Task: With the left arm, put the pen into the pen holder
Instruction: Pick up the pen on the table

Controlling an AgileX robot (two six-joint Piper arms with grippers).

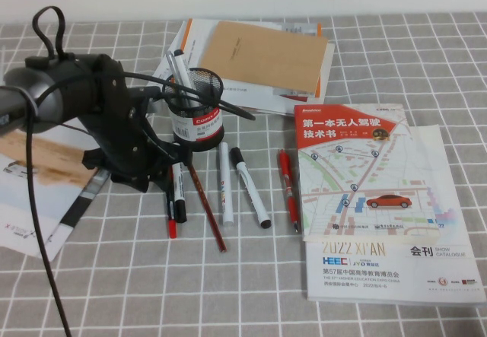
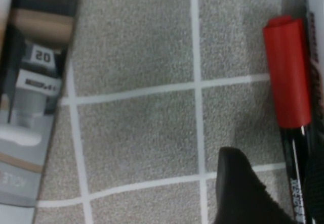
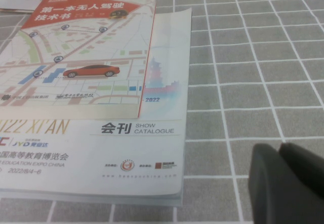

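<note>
The pen (image 1: 172,214), red at the ends and black in the middle, lies on the grey checked cloth just left of the pencil; its red cap (image 2: 287,72) shows in the left wrist view. My left gripper (image 1: 170,174) is low over the pen's far end, and its fingers (image 2: 243,193) are still open by the black barrel. The pen still rests on the cloth. The black mesh pen holder (image 1: 198,112) stands upright just behind the gripper with white markers in it. My right gripper (image 3: 282,183) is shut and empty over the cloth beside the catalogue.
A reddish-brown pencil (image 1: 207,209), three white markers (image 1: 225,185) (image 1: 249,189) and an all-red pen (image 1: 288,189) lie in a row right of the pen. A show catalogue (image 1: 380,215) lies at the right, booklets (image 1: 259,59) behind the holder, and a magazine (image 1: 38,177) at the left.
</note>
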